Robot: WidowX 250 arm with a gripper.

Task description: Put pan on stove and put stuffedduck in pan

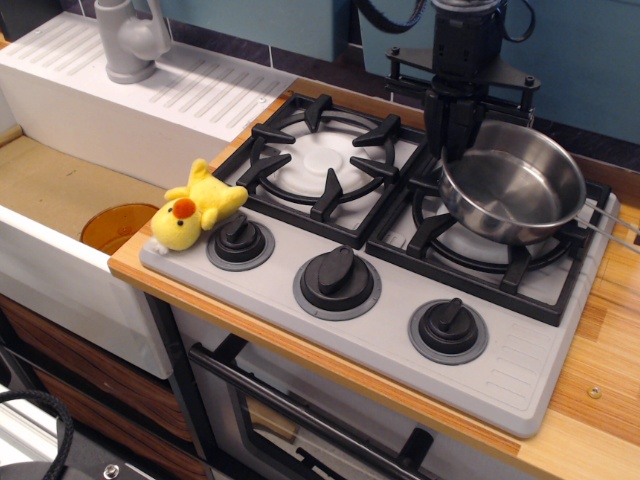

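The pan [515, 185] is a shiny steel saucepan over the right burner grate of the grey stove [500, 370]. It tilts, with its wire handle [612, 222] pointing right. My gripper [452, 140] comes down from above and is shut on the pan's left rim. The stuffedduck [195, 208], yellow with an orange beak, lies on the stove's front left corner beside the left knob, far left of the gripper. The left burner [318, 160] is bare.
A white sink [60, 200] with an orange disc [115, 225] in it lies left of the stove, with a grey faucet [130, 40] behind. Wooden counter [600, 400] borders the stove on the right. A blue wall stands close behind the arm.
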